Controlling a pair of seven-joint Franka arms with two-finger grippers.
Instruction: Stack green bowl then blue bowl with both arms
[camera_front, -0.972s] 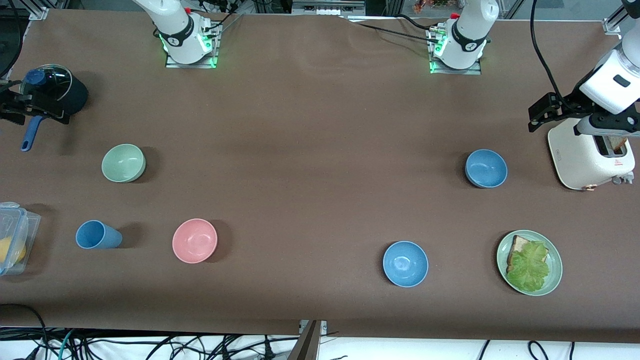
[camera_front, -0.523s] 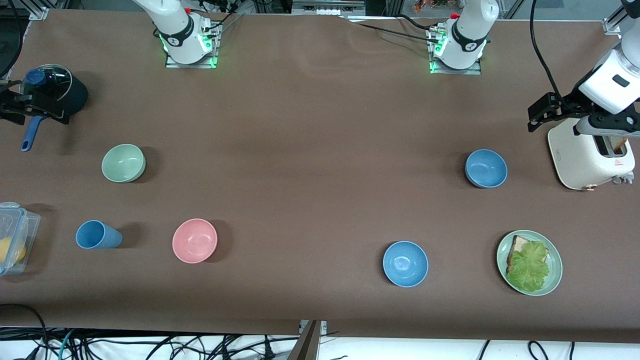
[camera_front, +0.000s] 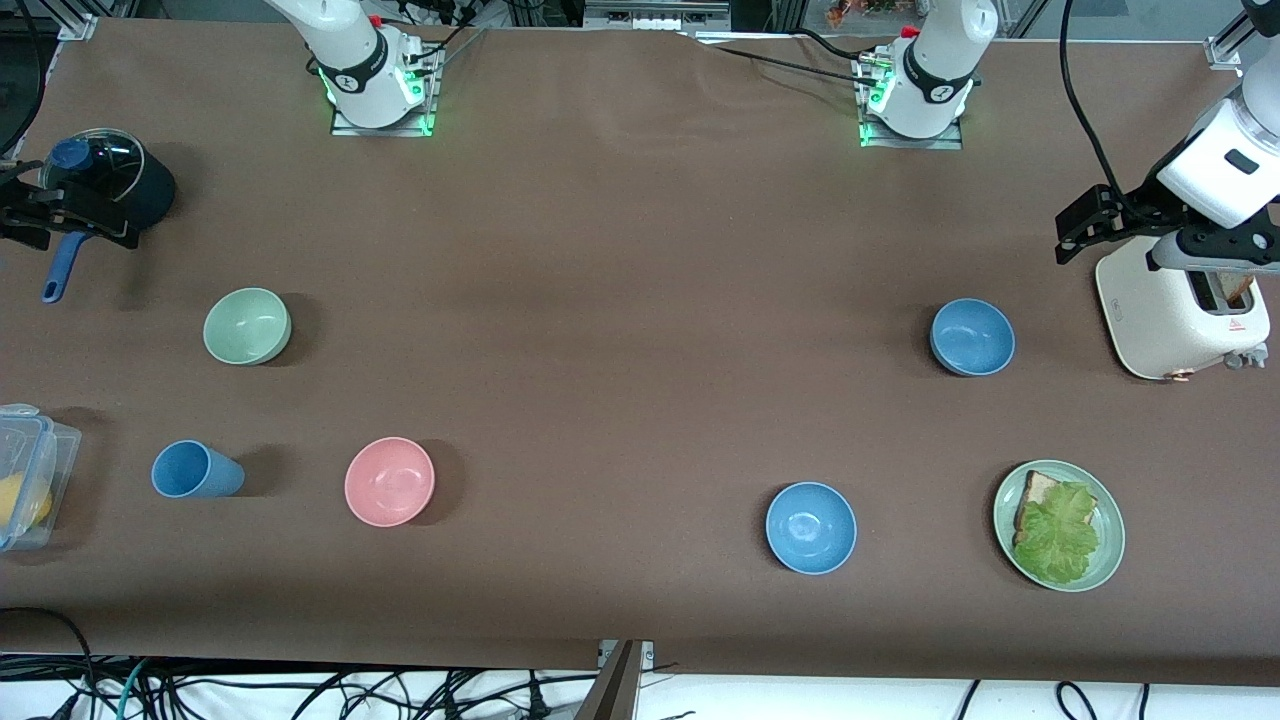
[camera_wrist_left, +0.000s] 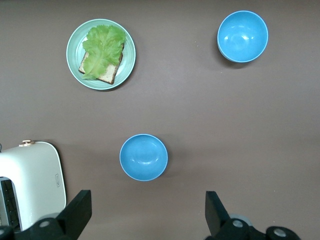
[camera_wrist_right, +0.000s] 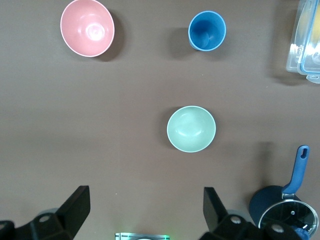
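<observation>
The green bowl (camera_front: 247, 326) stands upright toward the right arm's end of the table and also shows in the right wrist view (camera_wrist_right: 191, 128). One blue bowl (camera_front: 972, 337) stands toward the left arm's end, seen in the left wrist view (camera_wrist_left: 143, 157). A second blue bowl (camera_front: 811, 527) is nearer the front camera (camera_wrist_left: 242, 36). My left gripper (camera_wrist_left: 147, 196) is open and empty, high over bare table beside the first blue bowl. My right gripper (camera_wrist_right: 145, 191) is open and empty, high over bare table between its base and the green bowl.
A pink bowl (camera_front: 389, 481) and a blue cup (camera_front: 195, 470) stand nearer the front camera than the green bowl. A green plate (camera_front: 1108, 560) holds bread and lettuce. A white toaster (camera_front: 1170, 315), a dark pot (camera_front: 145, 195) and a plastic box (camera_front: 45, 440) sit at the table's ends.
</observation>
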